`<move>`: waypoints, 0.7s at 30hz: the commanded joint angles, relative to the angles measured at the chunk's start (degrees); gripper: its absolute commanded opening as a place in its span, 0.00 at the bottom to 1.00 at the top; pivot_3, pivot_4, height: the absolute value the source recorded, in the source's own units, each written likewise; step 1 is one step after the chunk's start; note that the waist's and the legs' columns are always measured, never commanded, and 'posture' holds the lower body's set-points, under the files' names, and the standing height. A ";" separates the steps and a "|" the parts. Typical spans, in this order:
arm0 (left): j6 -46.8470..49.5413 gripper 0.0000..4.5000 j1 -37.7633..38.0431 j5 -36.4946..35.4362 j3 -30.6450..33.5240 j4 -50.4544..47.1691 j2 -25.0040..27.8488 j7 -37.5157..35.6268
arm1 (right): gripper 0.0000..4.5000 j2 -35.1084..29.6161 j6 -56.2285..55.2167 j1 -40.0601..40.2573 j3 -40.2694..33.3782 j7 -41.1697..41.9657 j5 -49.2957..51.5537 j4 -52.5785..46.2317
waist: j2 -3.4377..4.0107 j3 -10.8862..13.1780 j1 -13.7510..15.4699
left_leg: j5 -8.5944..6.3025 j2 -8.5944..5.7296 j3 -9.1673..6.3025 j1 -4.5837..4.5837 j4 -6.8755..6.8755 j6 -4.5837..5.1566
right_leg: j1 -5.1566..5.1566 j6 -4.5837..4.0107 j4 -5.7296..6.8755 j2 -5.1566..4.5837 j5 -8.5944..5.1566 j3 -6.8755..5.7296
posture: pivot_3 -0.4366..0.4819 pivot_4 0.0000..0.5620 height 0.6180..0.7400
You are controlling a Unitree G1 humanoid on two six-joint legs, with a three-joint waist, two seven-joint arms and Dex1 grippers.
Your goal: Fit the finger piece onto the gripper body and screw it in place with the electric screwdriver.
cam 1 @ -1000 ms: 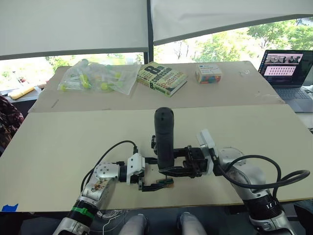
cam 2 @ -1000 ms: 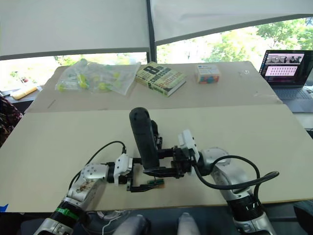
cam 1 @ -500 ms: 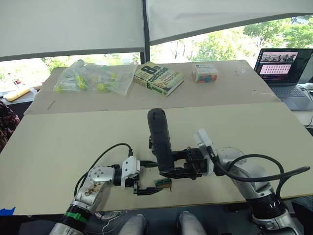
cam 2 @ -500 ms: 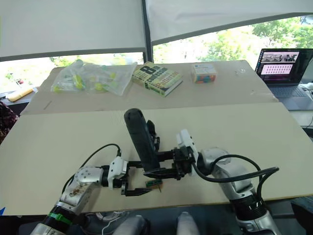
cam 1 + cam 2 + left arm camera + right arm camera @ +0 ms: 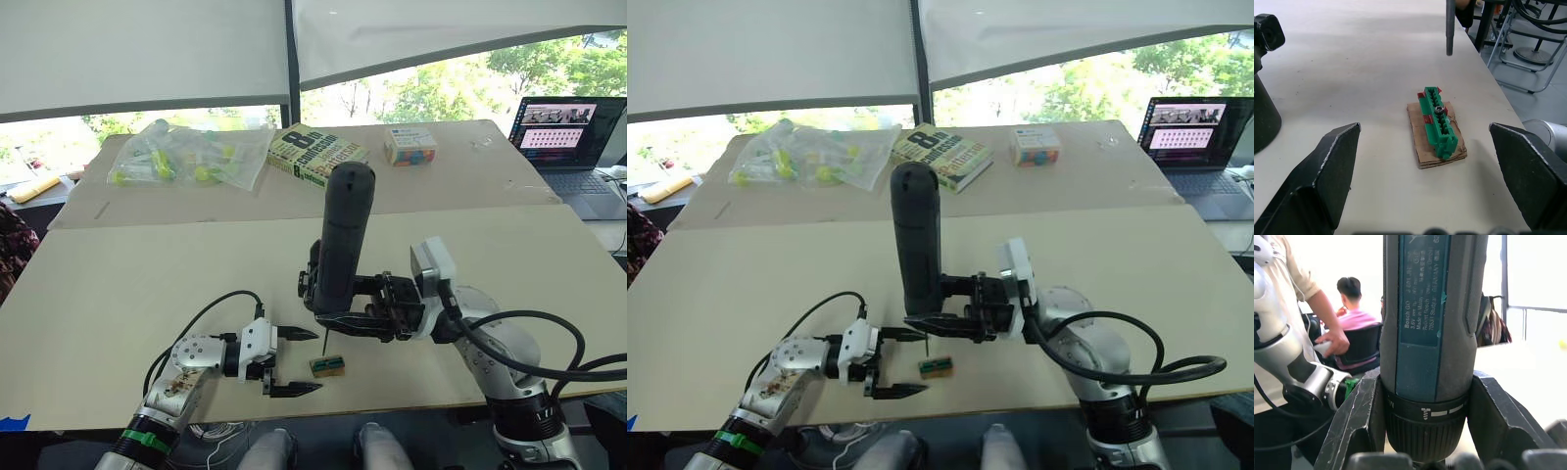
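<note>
With the right hand (image 5: 338,321) clamping the upright screwdriver (image 5: 341,240) and the left hand (image 5: 292,361) spread empty, the bit may miss the green block (image 5: 327,365) on the counter (image 5: 118,284).

Head stereo pair: we look forward and down from above the beige tabletop (image 5: 147,284), facing the windows; both eyes share the same scene, slightly offset sideways, including the upright thick matte-black cylindrical electric screwdriver (image 5: 340,240) and the small green ribbed block on a brown cardboard scrap (image 5: 327,365).

Left wrist camera: we sit low, very near the table, looking along the left gripper (image 5: 1427,171) and its two black fingers (image 5: 1322,171) toward that same green block (image 5: 1438,122); the thin metal bit (image 5: 1450,27) hangs into view beyond it.

Right wrist camera: we look along the right gripper (image 5: 1426,423), extremely near the screwdriver's barrel (image 5: 1432,308), facing seated persons (image 5: 1354,308) behind it.
</note>
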 commanded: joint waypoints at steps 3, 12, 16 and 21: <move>0.09 0.99 0.81 0.86 -1.32 -0.57 0.18 -0.18 | 0.43 0.85 -5.93 0.20 1.14 2.33 -1.90 0.67 | 0.00 0.00 0.02 | 0.00 0.00 0.00 0.01 0.00 0.00 | 0.01 0.00 0.00 0.00 0.00 0.00 | 0.48 0.27 1.00; 0.37 0.99 1.13 1.33 -1.86 -0.90 -0.13 1.03 | 0.43 -0.06 -8.21 1.06 1.81 4.71 -3.50 2.36 | 0.00 0.00 0.05 | 0.00 -0.01 0.00 0.02 0.00 0.00 | 0.02 0.00 0.00 0.00 0.00 0.00 | 0.48 0.27 1.00; 0.49 0.99 1.18 1.42 -1.95 -1.01 -0.22 1.38 | 0.43 -0.42 -8.35 1.39 1.63 4.99 -3.61 2.49 | 0.00 0.00 0.06 | 0.00 -0.01 0.00 0.02 0.00 0.00 | 0.02 0.00 0.00 0.00 0.00 0.00 | 0.48 0.27 1.00; 0.56 0.99 1.06 1.55 -2.15 -0.91 -0.25 1.50 | 0.43 -0.86 -8.13 1.33 1.17 5.01 -3.45 2.65 | 0.00 0.00 0.09 | 0.00 -0.01 0.00 0.02 0.00 0.00 | 0.02 0.00 0.00 -0.01 0.00 0.00 | 0.48 0.27 1.00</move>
